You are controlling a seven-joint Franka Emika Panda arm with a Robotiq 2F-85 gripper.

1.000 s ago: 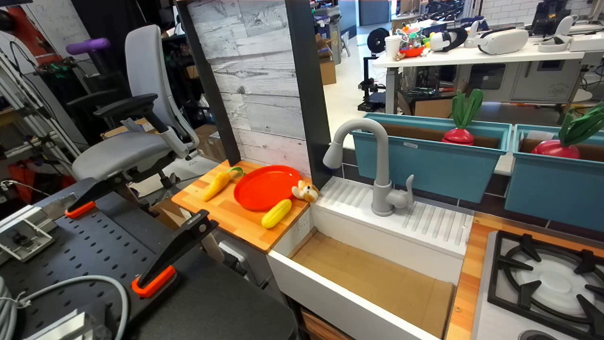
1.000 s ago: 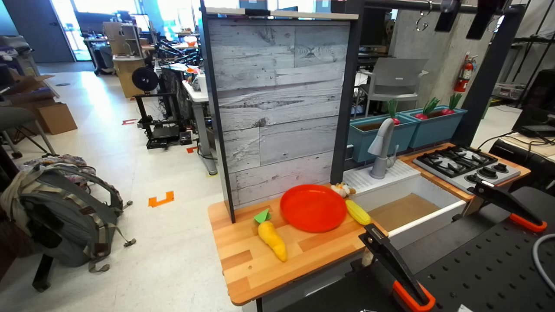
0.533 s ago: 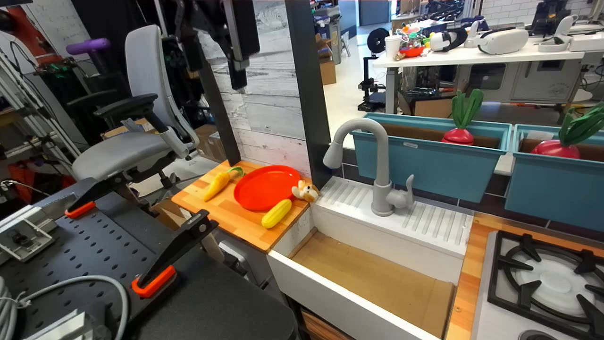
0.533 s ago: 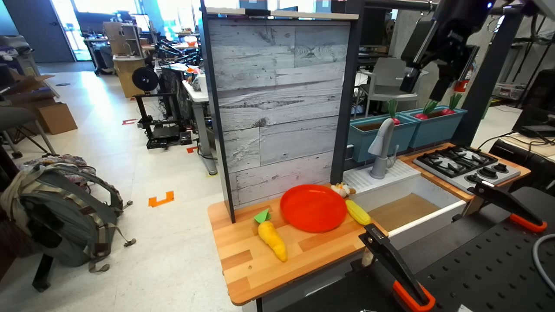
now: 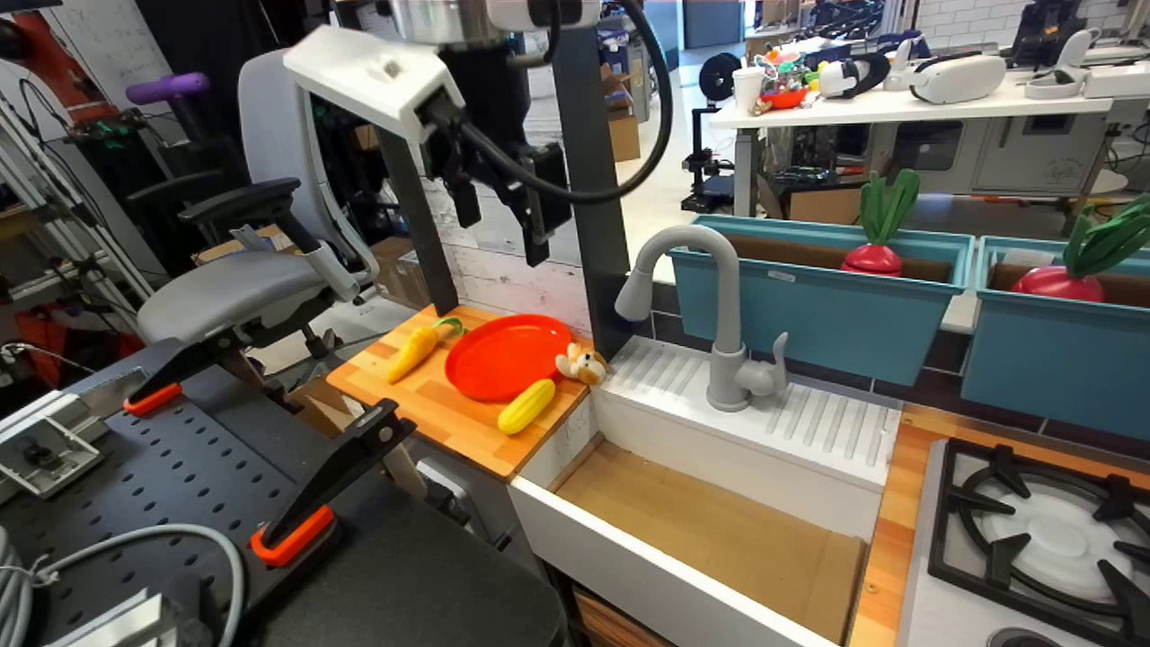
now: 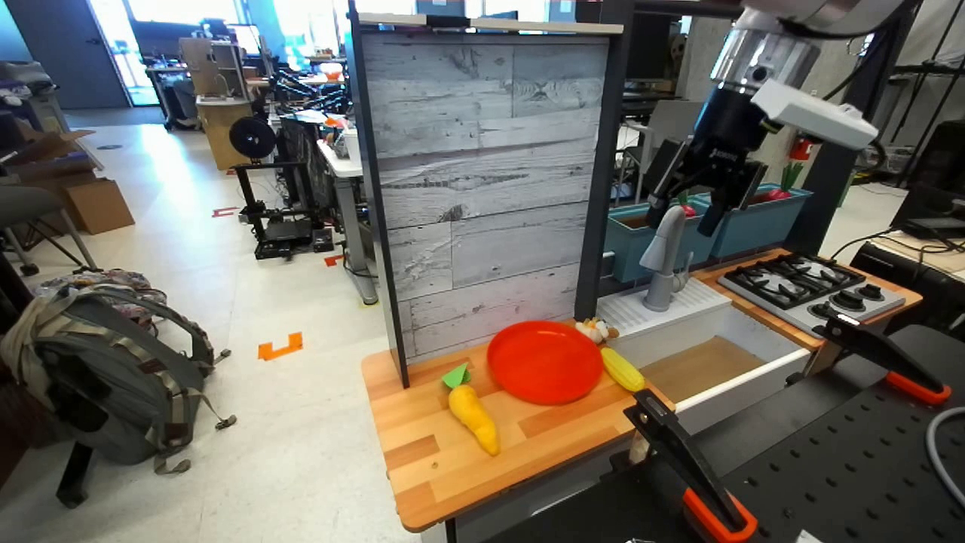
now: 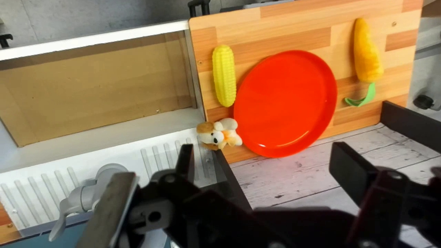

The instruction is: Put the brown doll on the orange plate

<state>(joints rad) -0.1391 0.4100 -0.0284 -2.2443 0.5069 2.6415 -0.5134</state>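
Note:
The brown doll is a small brown-and-white plush dog; it lies on the wooden counter's corner beside the sink, in both exterior views [image 5: 582, 364] [image 6: 595, 330] and in the wrist view [image 7: 220, 134]. It lies close against the rim of the orange plate [image 5: 512, 358], outside it. The round orange-red plate also shows in an exterior view [image 6: 544, 362] and in the wrist view [image 7: 286, 103]; nothing lies on it. My gripper [image 5: 502, 236] is open and empty, well above the counter. It also shows in an exterior view [image 6: 682, 222] and in the wrist view [image 7: 263, 148].
A yellow corn [image 7: 224, 75] lies by the plate on the sink side. A yellow carrot-like toy [image 7: 368, 51] lies on the far side. A grey faucet [image 5: 723, 305] and a white sink [image 5: 719, 458] adjoin the counter. A wood-pattern panel [image 6: 490, 181] with dark posts stands behind the plate.
The arm has come into view from above and moved down toward the counter, in both exterior views. The doll, the plate and the toy foods have not moved.

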